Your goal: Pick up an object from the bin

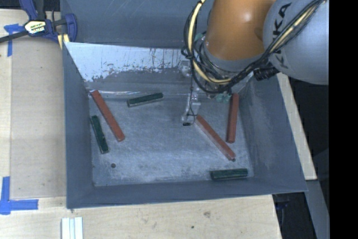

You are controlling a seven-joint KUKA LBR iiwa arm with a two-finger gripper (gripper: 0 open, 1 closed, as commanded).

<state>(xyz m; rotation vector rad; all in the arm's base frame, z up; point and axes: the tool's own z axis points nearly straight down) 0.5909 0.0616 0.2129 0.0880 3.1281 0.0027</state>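
Claw (189, 116) is hovering at the top end of the red stick (215, 138) lying mid-right in the bin (78, 120), probably for an end grab, though we're failing to tell if it's clenched.

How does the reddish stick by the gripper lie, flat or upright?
Flat: the reddish stick lies full length on the bin floor, beside the gripper.

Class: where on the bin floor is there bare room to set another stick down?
Bare floor lies mid-bin, between the left brown stick and the slanted brown stick, below the upper green stick. Crowded on the right, round the gripper.
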